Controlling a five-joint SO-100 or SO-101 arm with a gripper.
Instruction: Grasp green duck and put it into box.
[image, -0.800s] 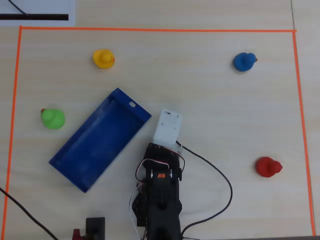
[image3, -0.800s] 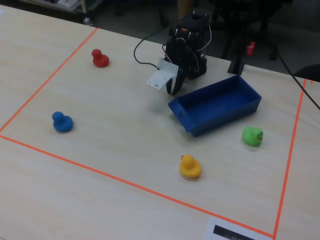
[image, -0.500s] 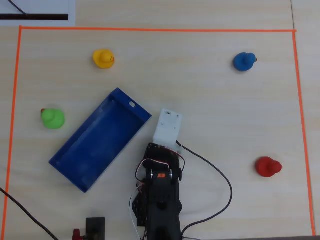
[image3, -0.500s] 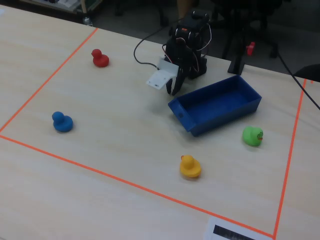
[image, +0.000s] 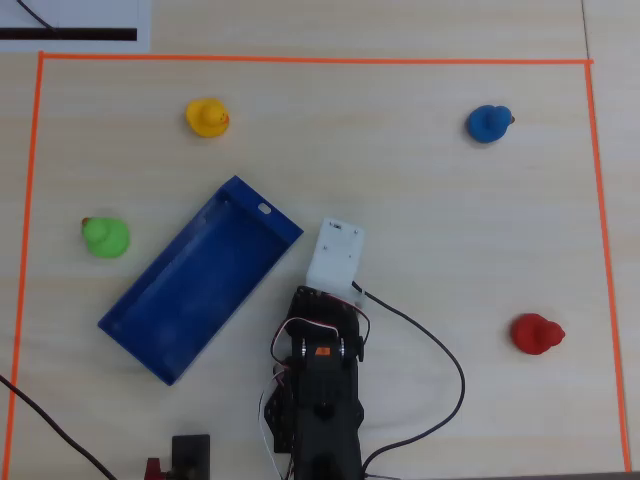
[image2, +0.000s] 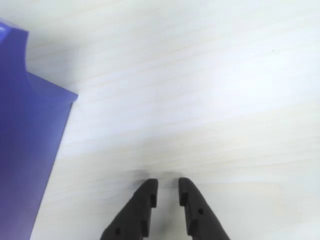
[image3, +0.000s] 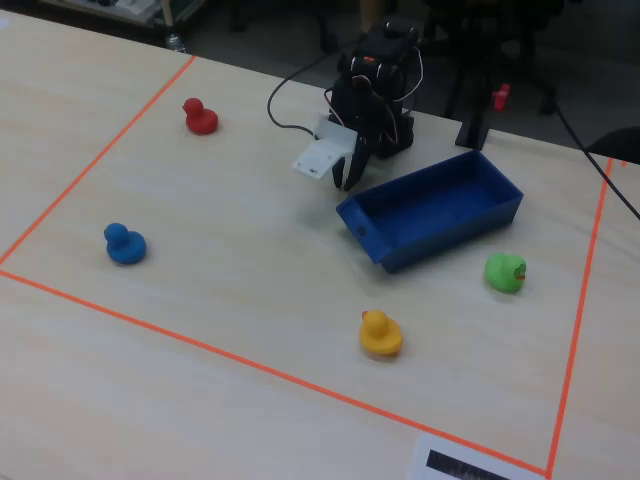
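The green duck (image: 105, 237) sits on the table left of the blue box (image: 200, 280) in the overhead view, apart from it. In the fixed view the duck (image3: 505, 272) is right of the box (image3: 430, 205). My gripper (image2: 168, 192) hangs low over bare table just beside the box's corner (image2: 25, 150). Its black jaws stand a narrow gap apart with nothing between them. In the fixed view the gripper (image3: 345, 180) points down at the box's near left end. In the overhead view the white wrist mount (image: 335, 255) hides the jaws.
A yellow duck (image: 207, 117), a blue duck (image: 489, 123) and a red duck (image: 537, 334) stand spread inside the orange tape border (image: 300, 60). The arm's base (image: 320, 400) and its cables lie at the bottom edge of the overhead view.
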